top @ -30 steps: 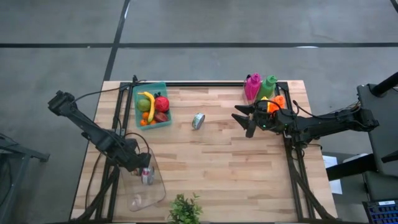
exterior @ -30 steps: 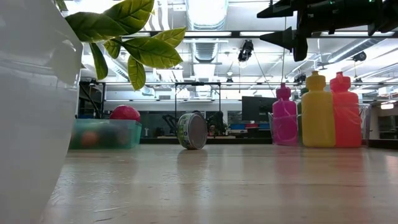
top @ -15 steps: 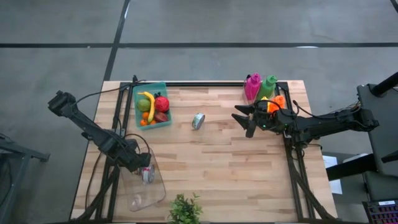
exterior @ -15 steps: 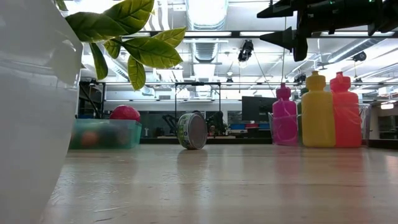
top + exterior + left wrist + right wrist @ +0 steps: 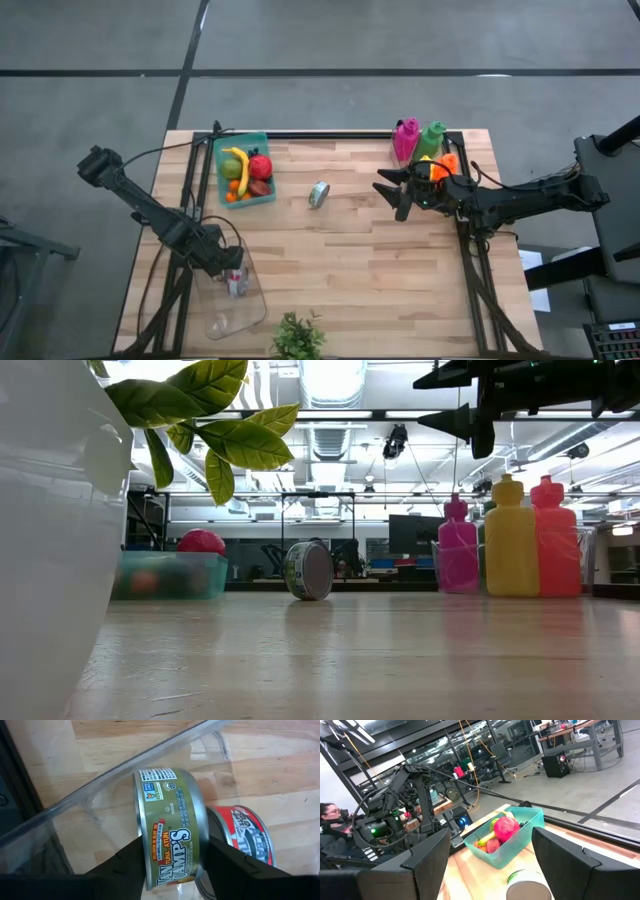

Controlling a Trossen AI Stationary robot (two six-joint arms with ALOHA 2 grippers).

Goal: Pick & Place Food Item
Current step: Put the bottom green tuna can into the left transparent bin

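Observation:
In the left wrist view a green-labelled tuna can (image 5: 170, 815) stands on edge between the fingers of my left gripper (image 5: 172, 857), which is shut on it and points down over a clear plastic container (image 5: 238, 305) at the table's near left. A red-labelled can (image 5: 245, 832) lies in that container, just beside the green one. Another green can (image 5: 319, 194) rests on its edge at the table's middle. My right gripper (image 5: 392, 194) hovers open above the table's right part, with nothing between its fingers. My left gripper pinches the green can by its two flat ends (image 5: 201, 832), one finger on each, so the labelled side wall faces the wrist camera. The fingers come from above, pointing steeply down. The can stands on edge, within the clear container's rim; whether it touches the container's floor I cannot tell.
A teal bin (image 5: 262, 140) with a banana, apples and other fruit stands at the far left. Pink, green and orange bottles (image 5: 418, 140) stand at the far right, behind my right gripper. A potted plant (image 5: 297, 338) stands at the near edge; its white pot (image 5: 40, 560) fills the low view's left.
My left gripper has sunk a little with the green can, down into the clear container, staying shut on it and without turning.

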